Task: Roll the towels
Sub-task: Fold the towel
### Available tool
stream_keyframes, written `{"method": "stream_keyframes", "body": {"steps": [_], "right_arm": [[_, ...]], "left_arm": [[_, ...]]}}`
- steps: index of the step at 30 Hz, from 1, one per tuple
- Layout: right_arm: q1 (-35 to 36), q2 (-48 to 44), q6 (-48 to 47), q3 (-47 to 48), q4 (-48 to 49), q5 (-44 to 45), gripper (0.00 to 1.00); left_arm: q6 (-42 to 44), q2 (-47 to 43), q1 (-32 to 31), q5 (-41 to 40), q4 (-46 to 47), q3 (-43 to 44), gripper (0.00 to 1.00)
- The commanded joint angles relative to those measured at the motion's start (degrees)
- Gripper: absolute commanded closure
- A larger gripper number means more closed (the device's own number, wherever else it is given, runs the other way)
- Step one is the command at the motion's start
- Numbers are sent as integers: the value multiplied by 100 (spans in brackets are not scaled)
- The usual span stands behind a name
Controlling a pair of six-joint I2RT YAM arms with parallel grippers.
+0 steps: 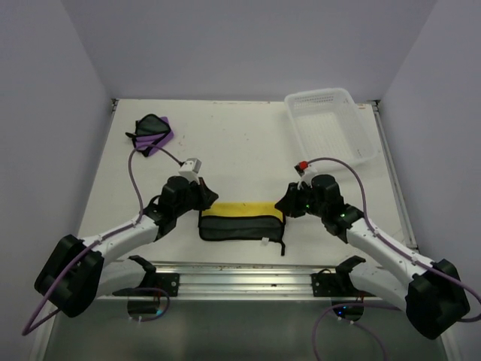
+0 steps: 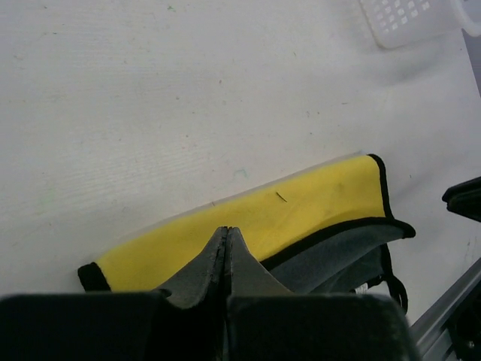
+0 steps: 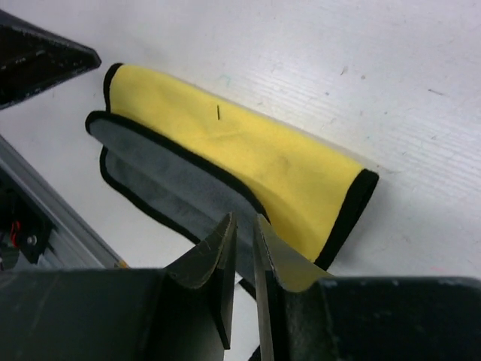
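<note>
The yellow towel (image 1: 242, 211) lies folded lengthwise near the table's front edge, its grey underside with black edging turned up along the near side. It also shows in the left wrist view (image 2: 301, 207) and the right wrist view (image 3: 248, 150). My left gripper (image 1: 204, 201) is shut and empty, just over the towel's left end (image 2: 226, 229). My right gripper (image 1: 285, 204) is over the right end (image 3: 244, 219), almost shut with a thin gap and nothing in it. The purple towel (image 1: 154, 134) lies crumpled at the far left.
A white perforated basket (image 1: 319, 96) stands at the far right of the table; its corner shows in the left wrist view (image 2: 398, 19). A metal rail (image 1: 240, 274) runs along the table's front edge, close to the yellow towel.
</note>
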Motion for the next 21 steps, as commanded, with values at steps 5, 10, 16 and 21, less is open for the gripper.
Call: {"method": "stream_keyframes", "body": {"steps": [5, 10, 16, 21], "right_arm": [[6, 876, 368, 417, 285, 756, 95], [14, 1651, 579, 664, 539, 871, 98], [6, 2214, 702, 699, 751, 1090, 98], [6, 2548, 764, 743, 909, 1196, 98]], "left_arm": [[165, 446, -261, 335, 578, 361, 100], [-90, 701, -305, -59, 340, 300, 100], [-318, 684, -314, -603, 33, 150, 100], [-827, 754, -314, -623, 155, -122, 100]]}}
